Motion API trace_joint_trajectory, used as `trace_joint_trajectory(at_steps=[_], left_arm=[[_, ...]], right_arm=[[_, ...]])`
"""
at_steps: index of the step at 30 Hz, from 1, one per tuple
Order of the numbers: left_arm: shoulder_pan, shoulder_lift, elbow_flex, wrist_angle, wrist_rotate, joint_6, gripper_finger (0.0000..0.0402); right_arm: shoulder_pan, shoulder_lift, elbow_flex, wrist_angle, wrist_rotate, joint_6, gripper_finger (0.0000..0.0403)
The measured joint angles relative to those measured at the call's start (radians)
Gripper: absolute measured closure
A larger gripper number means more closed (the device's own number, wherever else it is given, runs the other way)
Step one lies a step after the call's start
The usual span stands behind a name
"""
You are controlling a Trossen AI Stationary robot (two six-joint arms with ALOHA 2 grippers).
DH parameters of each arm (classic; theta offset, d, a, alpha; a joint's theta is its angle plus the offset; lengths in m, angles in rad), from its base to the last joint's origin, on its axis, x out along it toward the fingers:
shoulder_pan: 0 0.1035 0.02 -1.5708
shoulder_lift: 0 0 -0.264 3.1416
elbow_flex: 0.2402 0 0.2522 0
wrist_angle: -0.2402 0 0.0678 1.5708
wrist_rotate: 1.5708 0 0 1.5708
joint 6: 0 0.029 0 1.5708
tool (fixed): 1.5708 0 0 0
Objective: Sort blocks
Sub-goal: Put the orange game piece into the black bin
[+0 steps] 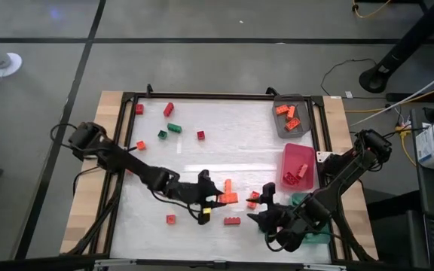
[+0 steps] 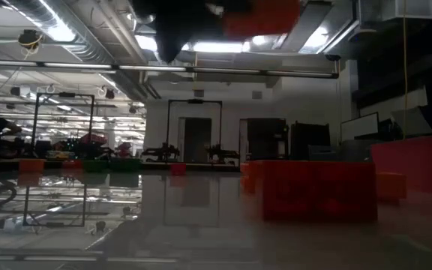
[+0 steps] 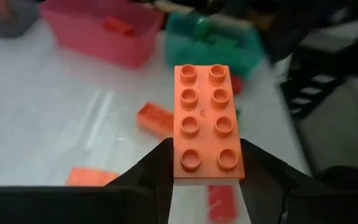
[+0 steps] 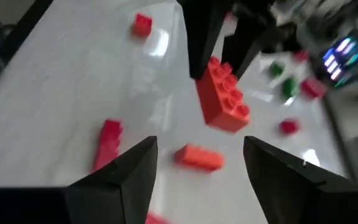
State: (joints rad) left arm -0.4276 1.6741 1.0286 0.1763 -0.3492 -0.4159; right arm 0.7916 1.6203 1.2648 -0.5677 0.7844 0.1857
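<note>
Over the middle of the table, my left gripper (image 1: pixel 218 197) has its jaws clenched on one end of an orange eight-stud brick (image 3: pixel 205 116), lifted clear of the white mat (image 1: pixel 224 135). Only that end is pinched, so I judge a quick swing could twist or drop it. My right gripper (image 1: pixel 266 214) is moving just right of it with jaws spread and nothing held; a carry past it could clip those fingers. Loose bricks lie below and farther left. Farther right sit the teal tray (image 3: pixel 219 43), then the pink tray (image 1: pixel 298 164), and farthest the grey tray (image 1: pixel 291 117) holding orange bricks, which I take as the goal; releasing early would missort.
</note>
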Motion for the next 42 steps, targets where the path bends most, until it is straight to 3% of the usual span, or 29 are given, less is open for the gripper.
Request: trace_joint_trajectory(at_steps=[5,11,16,20,25,28,35,42], left_arm=[[0.027,-0.058,0.001,0.063,0.109,0.0,0.0272],[0.03,-0.057,0.001,0.16,0.187,0.021,0.027],[0.03,-0.055,0.001,0.15,0.191,0.023,0.0271],[0.031,-0.055,0.001,0.147,0.19,0.037,0.027],[0.031,-0.055,0.001,0.147,0.19,0.071,0.0269],[0.031,-0.055,0.001,0.148,0.19,0.088,0.0269],[0.046,-0.055,0.001,0.149,0.206,0.093,0.0264],[0.055,-0.055,0.001,0.147,0.206,0.104,0.0249]], right_arm=[[-0.01,0.0,0.0,0.066,0.104,-0.217,0.0166],[-0.069,0.0,0.0,0.124,0.109,-0.34,0.0166],[-0.114,0.0,0.0,0.202,0.05,-0.429,0.0166],[-0.138,0.0,0.0,0.267,-0.062,-0.504,0.0166],[-0.16,0.0,0.0,0.295,-0.124,-0.506,0.017],[-0.16,0.0,0.0,0.311,-0.123,-0.506,0.0194],[-0.159,0.001,-0.001,0.329,-0.122,-0.52,0.0291],[-0.159,0.001,-0.001,0.324,-0.121,-0.508,0.0297]])
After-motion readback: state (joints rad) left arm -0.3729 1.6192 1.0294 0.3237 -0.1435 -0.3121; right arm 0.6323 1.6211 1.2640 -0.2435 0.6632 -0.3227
